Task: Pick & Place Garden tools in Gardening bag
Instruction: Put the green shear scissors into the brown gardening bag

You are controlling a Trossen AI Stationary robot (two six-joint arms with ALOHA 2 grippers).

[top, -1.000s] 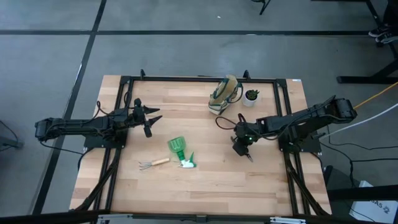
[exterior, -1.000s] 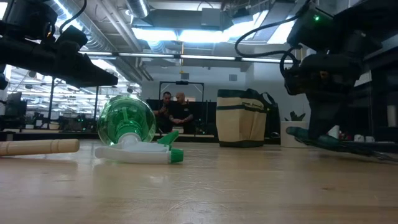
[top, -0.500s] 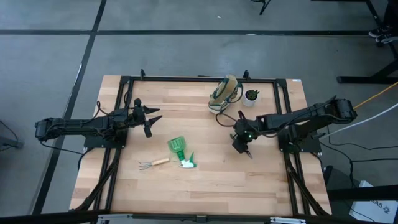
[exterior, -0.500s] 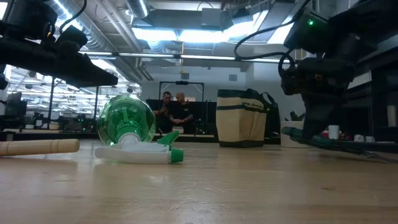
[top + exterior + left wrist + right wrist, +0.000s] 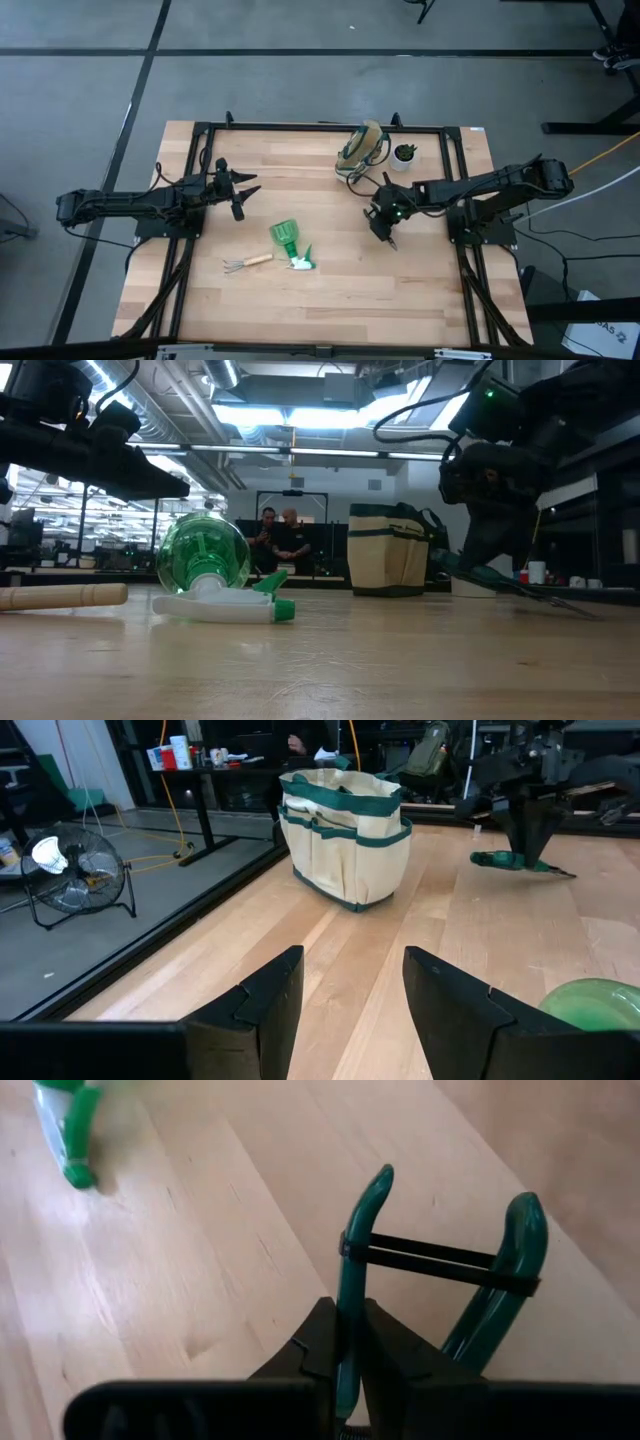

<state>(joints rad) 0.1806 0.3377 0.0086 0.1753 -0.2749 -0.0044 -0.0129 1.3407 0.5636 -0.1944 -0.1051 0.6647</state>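
My right gripper [image 5: 380, 222] is shut on the dark pruning shears with green handles [image 5: 440, 1270], low over the table, near-right of the gardening bag [image 5: 360, 150]. The bag stands upright on its dark green base [image 5: 345, 835]. The green-and-white spray bottle [image 5: 300, 262] and the wooden-handled rake [image 5: 245, 263] lie on the table mid-front. My left gripper [image 5: 245, 187] is open and empty over the table's left side. No trowel shows. My right gripper pinches one green handle of the shears [image 5: 352, 1315] between its two fingers. The handles, tied together by a black band [image 5: 440, 1260], reach forward past the fingertips. The shears lie about level, low over the table [image 5: 520, 586]; I cannot tell if they touch it.
A small white pot with a green plant [image 5: 404, 155] stands just right of the bag. Black frame rails [image 5: 300, 127] run along the table's edges. Bare wood lies between the bag and the tools. People stand in the room beyond [image 5: 280, 535].
My right gripper has gone toward the table's left and far edge, toward the bag, carrying the shears with it; it stays shut on them.
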